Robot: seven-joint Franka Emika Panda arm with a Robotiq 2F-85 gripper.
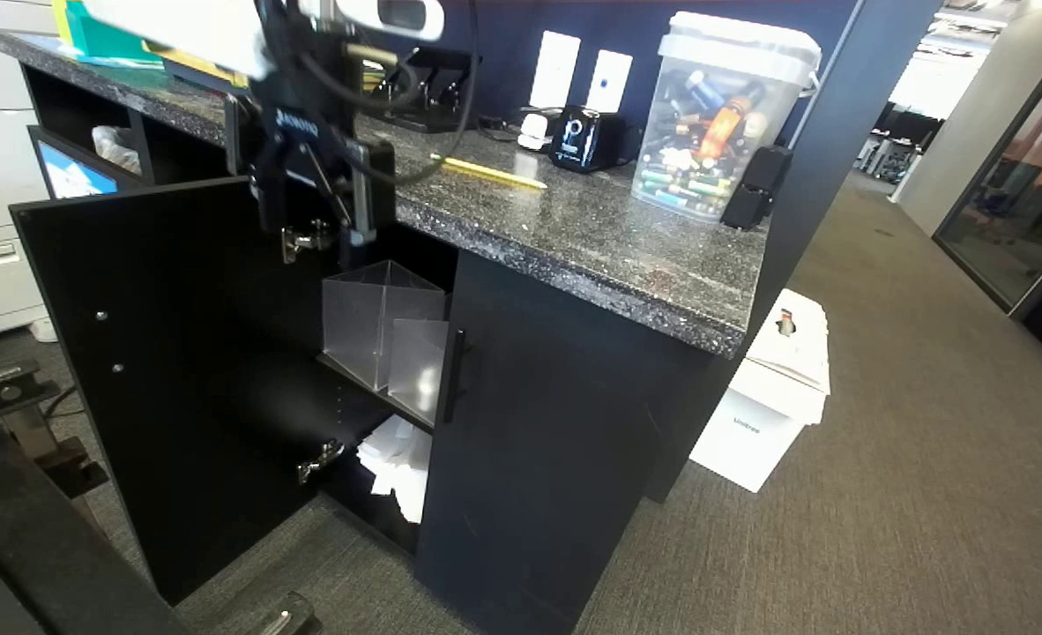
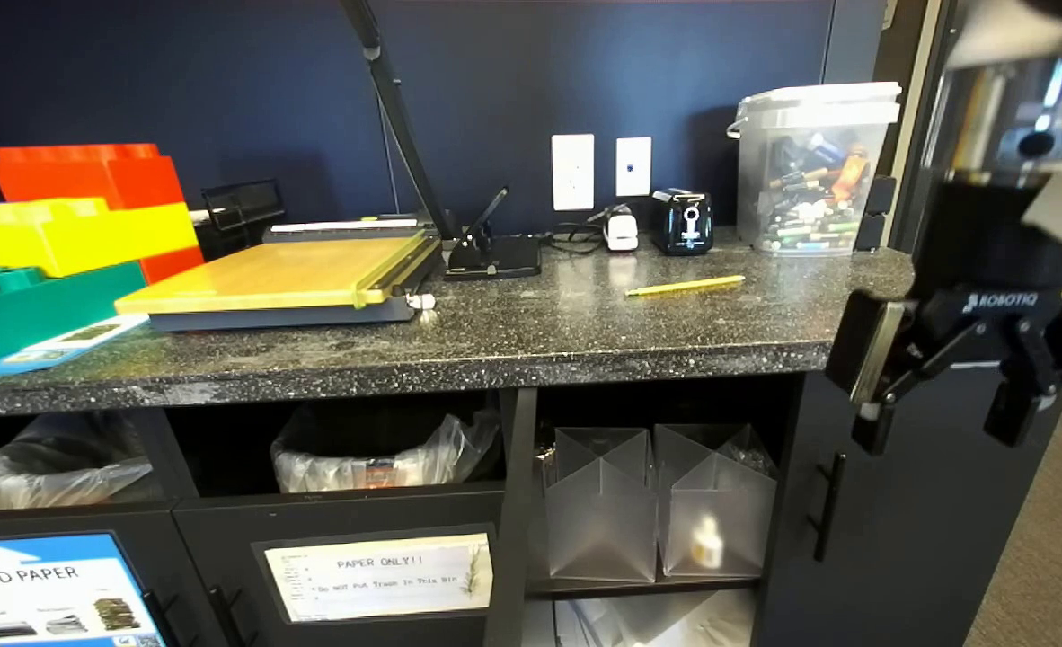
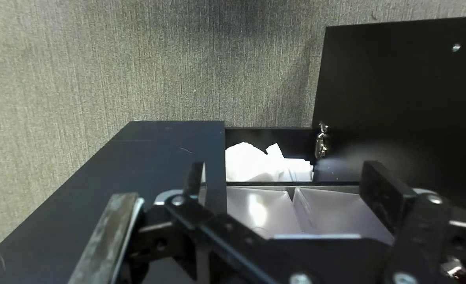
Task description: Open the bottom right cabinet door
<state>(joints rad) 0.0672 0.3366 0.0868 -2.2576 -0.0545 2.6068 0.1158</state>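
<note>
Gripper (image 2: 942, 429) hangs far R in an exterior view, jaws spread wide, released. Btm R cabinet door (image 1: 539, 423) sits closed, lower ctr in an exterior view, blk bar handle (image 1: 454, 375) near its L edge. And L cabinet door (image 1: 195, 379) stands wide open, lower L; clear plastic boxes (image 2: 601, 521) on the shelf (image 2: 648, 589).

Door (image 1: 539, 414): one, flat, rectangular, matte black. I recorded it upright and closed beneath the right end of the counter (image 1: 644, 256), its face plain but for faint marks. Fitted with a slim vertical black handle (image 2: 828, 508) near its left edge. In the wrist view I had it at left, partly hidden.
</note>
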